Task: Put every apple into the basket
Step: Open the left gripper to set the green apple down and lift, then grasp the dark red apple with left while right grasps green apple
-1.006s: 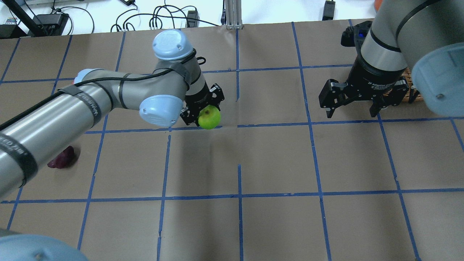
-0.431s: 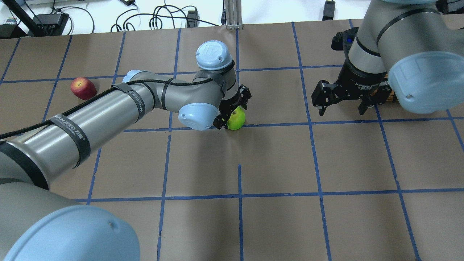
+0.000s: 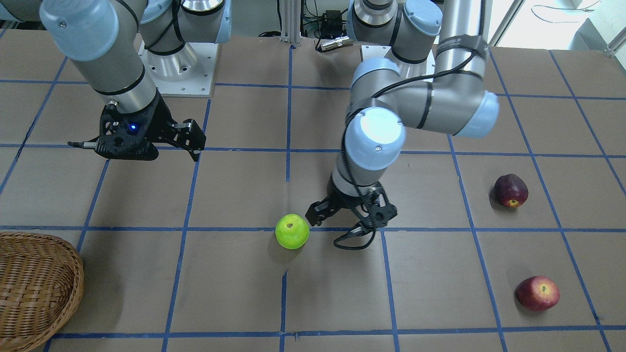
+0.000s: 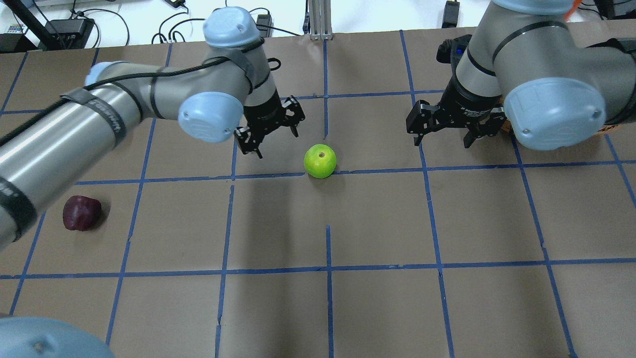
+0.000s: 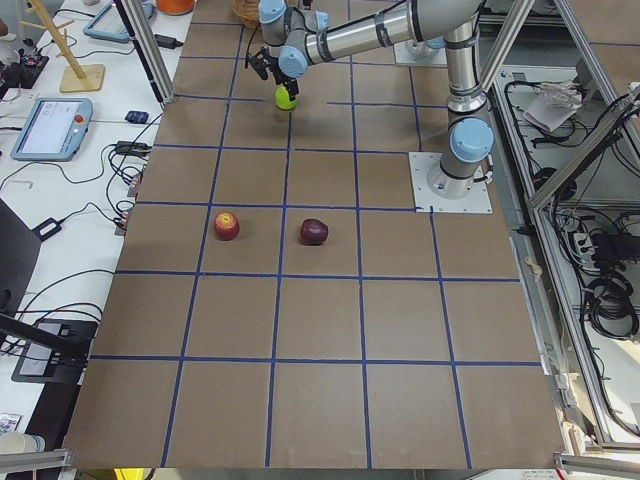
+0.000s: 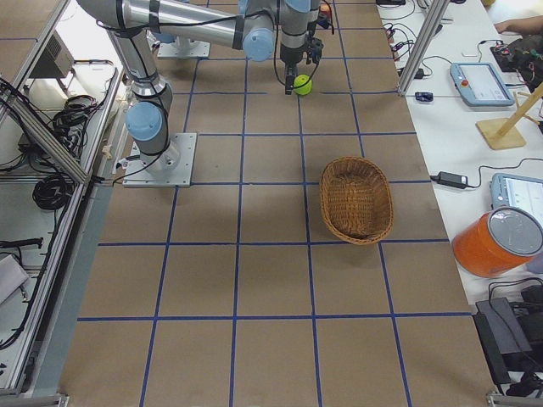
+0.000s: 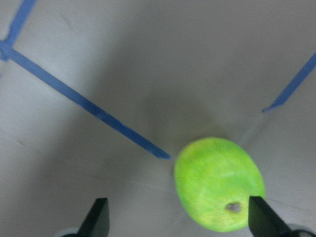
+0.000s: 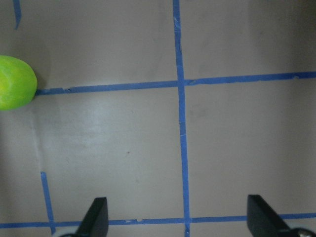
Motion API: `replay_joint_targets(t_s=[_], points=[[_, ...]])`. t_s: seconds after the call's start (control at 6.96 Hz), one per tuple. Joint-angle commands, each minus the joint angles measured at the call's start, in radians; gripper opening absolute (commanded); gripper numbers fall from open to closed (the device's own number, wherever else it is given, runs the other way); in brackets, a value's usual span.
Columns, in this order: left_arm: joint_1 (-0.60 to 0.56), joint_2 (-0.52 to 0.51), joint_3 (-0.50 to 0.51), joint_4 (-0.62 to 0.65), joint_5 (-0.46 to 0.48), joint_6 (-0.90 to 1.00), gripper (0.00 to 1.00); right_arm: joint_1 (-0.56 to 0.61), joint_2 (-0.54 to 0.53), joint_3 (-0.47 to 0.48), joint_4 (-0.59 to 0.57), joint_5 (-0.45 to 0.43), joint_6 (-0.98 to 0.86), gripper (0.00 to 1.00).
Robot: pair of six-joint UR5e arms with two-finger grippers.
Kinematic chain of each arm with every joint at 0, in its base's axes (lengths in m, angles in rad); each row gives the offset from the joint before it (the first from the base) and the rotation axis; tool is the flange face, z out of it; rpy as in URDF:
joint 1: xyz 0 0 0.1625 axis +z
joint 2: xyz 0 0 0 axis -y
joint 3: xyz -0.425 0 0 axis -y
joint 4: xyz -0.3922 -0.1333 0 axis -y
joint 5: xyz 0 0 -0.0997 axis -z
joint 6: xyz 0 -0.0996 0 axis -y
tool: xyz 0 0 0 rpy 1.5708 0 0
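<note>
Lime-green round apple [image 4: 320, 160] rests on brown paper worktop [image 4: 377, 223], just beside left gripper [image 4: 277, 144], outside its spread jaws; right gripper [image 4: 441, 144] jaws likewise apart

One green apple [image 3: 292, 231], one maroon apple [image 3: 510, 190], one red apple [image 3: 537, 293], three apples in all, one wicker basket [image 3: 54, 293], one tabletop [image 3: 234, 293], two robot hands, a left hand [image 4: 277, 144], a right hand [image 4: 442, 144]
</note>
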Motion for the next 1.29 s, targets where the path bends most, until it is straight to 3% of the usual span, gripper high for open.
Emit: replay_joint_targets(t_s=[0.0, 0.29, 0.58, 0.72, 1.01, 1.15], points=[[0.188, 0.142, -0.061, -0.116, 0.091, 0.508, 1.0, 0.139, 0.132, -0.008, -0.189, -0.003, 0.234, 1.0], [0.457, 0.254, -0.179, -0.098, 0.094, 1.021, 1.0, 0.229, 0.224, -0.047, -0.258, -0.001, 0.418, 1.0], [0.718, 0.272, -0.25, -0.058, 0.08, 1.395, 1.0, 0.28, 0.344, -0.148, -0.29, -0.003, 0.534, 1.0], [0.826, 0.243, -0.335, 0.119, 0.075, 1.548, 1.0, 0.292, 0.397, -0.166, -0.304, 0.0, 0.539, 1.0], [0.865, 0.168, -0.483, 0.39, 0.074, 1.654, 1.0, 0.307, 0.444, -0.169, -0.348, 0.0, 0.569, 1.0], [0.864, 0.126, -0.491, 0.409, 0.077, 1.701, 1.0, 0.309, 0.461, -0.17, -0.35, 0.005, 0.56, 1.0]])
